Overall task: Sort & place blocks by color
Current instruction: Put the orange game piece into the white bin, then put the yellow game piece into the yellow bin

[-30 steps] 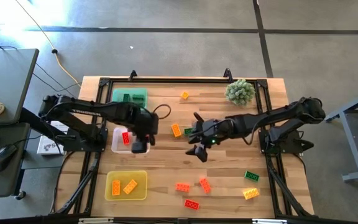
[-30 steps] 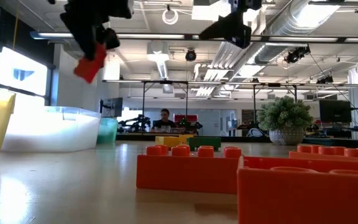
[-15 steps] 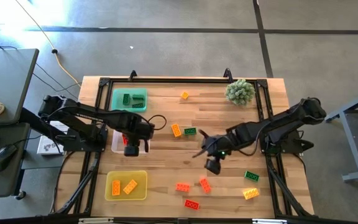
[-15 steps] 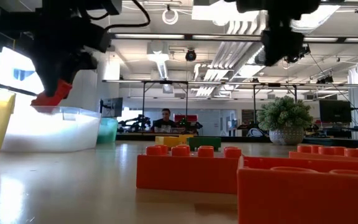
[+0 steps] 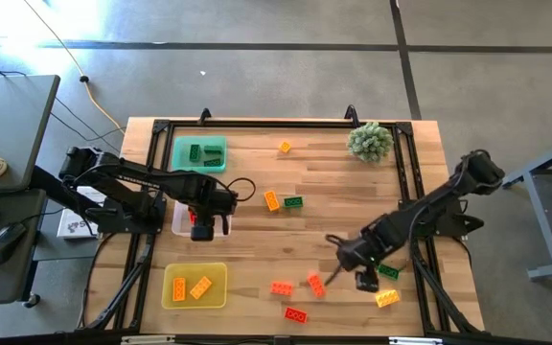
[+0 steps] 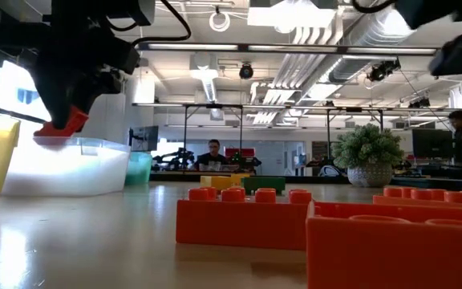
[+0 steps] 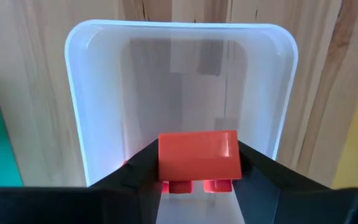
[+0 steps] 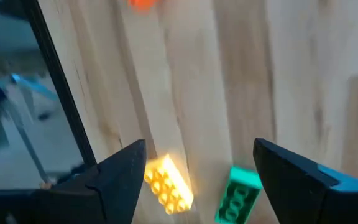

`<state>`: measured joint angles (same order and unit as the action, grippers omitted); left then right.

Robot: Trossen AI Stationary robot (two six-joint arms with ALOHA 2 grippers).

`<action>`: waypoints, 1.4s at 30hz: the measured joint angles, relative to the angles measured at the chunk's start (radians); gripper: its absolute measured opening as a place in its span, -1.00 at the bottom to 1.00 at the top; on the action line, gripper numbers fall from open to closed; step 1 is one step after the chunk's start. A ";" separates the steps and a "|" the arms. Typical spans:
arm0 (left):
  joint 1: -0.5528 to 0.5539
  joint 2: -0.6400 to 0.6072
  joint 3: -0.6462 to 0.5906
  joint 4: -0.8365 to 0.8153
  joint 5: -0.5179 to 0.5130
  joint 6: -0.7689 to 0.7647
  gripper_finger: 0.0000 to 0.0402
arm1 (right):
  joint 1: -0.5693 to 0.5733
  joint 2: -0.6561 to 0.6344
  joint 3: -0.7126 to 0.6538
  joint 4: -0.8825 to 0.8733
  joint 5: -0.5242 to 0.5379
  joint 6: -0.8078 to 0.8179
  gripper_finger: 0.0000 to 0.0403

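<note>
My left gripper (image 7: 199,163) is shut on a red block (image 7: 199,154) and hangs over the clear tray (image 7: 104,93) at the table's left; in the low view the red block (image 6: 61,125) sits just above the tray's rim (image 6: 95,143). My right gripper (image 8: 199,149) is open and points down over the near right of the table, above a green block (image 8: 238,196) and a yellow block (image 8: 169,182) that lie flat on the wood. From overhead the right gripper (image 5: 357,276) stands left of these two blocks. My left gripper pinches the red block by two opposite side faces (image 7: 166,155), one finger on each. The fingers (image 7: 135,171) come from above, pointing down. The block is lifted clear over the inside of the clear tray and hangs tilted, with its studs (image 7: 216,185) turned toward the wrist.
The green tray (image 5: 182,144) holds green blocks and the yellow tray (image 5: 169,273) two orange-yellow ones. Loose blocks lie mid-table (image 5: 272,200) (image 5: 293,202), at the far side (image 5: 285,147) and near the front (image 5: 281,287) (image 5: 315,284) (image 5: 295,313). The plant (image 5: 370,141) stands far right.
My left gripper carried the red block toward the table's left edge and down to the clear tray's rim, then held still. My right gripper swung from the table's middle toward the near right corner, ending over the green and yellow blocks.
</note>
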<state>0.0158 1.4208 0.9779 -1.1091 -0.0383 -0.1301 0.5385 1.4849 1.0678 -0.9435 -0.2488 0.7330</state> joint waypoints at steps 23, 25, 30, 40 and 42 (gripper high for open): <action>0.004 0.000 0.000 0.001 0.054 -0.216 0.07 | 0.387 0.000 -0.030 0.011 0.090 0.134 0.41; 0.003 0.000 0.000 0.004 0.084 -0.219 0.07 | 0.397 0.000 -0.041 0.020 0.102 0.138 0.41; 0.003 0.000 0.000 0.006 0.120 -0.229 0.07 | 0.413 0.001 -0.121 0.107 0.076 0.160 0.41; 0.003 0.000 0.000 0.007 0.120 -0.236 0.07 | 0.450 0.001 -0.228 0.275 0.065 0.178 0.41; 0.003 0.000 0.000 0.007 0.119 -0.236 0.07 | 0.468 0.001 -0.243 0.277 0.075 0.187 0.41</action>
<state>0.0193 1.4208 0.9783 -1.1019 0.0807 -0.3660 1.0065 1.4857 0.8246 -0.6662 -0.1735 0.9200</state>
